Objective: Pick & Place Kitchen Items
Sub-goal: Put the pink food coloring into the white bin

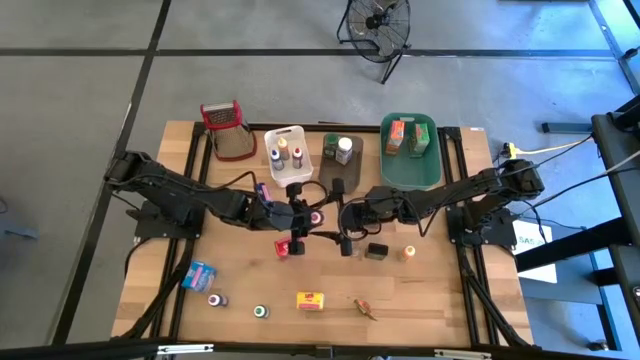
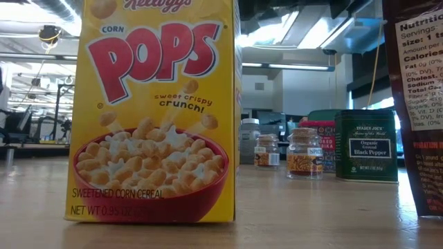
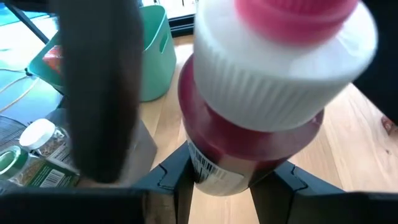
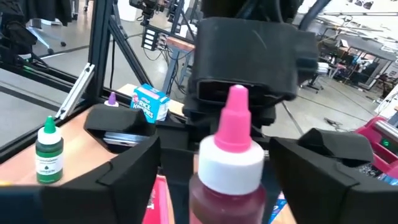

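- Where the two arms meet at the table's centre, we see a small red bottle (image 4: 227, 180) with a white cap and pink spout; the left gripper (image 1: 305, 216) is clamped on its body, as the left wrist view shows close up (image 3: 261, 124).
- From the right wrist view, the right gripper (image 1: 345, 212) has its fingers (image 4: 124, 165) spread on either side of that bottle, not touching it.
- Only the low view shows a yellow cereal box (image 2: 156, 111) filling the foreground, with a black pepper tin (image 2: 367, 145) and a spice jar (image 2: 304, 153) behind; neither arm appears there.
- From above, labels are too small for us to read.
- Toward 12 o'clock, the white tub (image 1: 288, 172) holds small bottles, the brown tub (image 1: 356, 160) a white-capped jar, the green tub (image 1: 410, 170) two small boxes.
- Loose along 6 o'clock lie a blue box (image 1: 201, 274), a green-capped bottle (image 1: 260, 311) and a yellow box (image 1: 311, 300).
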`<state>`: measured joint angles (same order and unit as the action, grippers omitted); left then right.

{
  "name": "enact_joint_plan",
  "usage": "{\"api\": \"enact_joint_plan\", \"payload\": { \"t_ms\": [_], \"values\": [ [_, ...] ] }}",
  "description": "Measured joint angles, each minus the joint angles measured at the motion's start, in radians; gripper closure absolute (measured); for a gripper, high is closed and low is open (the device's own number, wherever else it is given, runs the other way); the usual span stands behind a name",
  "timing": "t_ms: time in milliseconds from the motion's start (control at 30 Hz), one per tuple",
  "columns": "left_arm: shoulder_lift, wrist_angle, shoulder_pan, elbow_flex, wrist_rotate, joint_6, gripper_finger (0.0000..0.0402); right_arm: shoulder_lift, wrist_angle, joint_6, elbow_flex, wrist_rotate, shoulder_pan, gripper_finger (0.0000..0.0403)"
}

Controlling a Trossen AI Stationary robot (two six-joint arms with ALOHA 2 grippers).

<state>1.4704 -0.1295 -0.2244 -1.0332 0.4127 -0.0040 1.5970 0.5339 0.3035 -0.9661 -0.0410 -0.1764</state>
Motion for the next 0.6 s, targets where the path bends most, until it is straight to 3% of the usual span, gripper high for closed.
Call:
{"api": "enact_joint_plan", "payload": {
  "t_ms": [400, 600],
  "values": [
    [0.000, -0.001, 0.011, 0.000, -0.028, -0.002, 0.0281, 0.000, 0.001, 0.004, 0.000, -0.002, 0.008, 0.0261],
    [0.000, -0.003, 0.011, 0.000, -0.051, -0.002, 0.0281, 0.000, -0.005, 0.003, 0.000, 0.000, 0.013, 0.0265]
  ]
}}
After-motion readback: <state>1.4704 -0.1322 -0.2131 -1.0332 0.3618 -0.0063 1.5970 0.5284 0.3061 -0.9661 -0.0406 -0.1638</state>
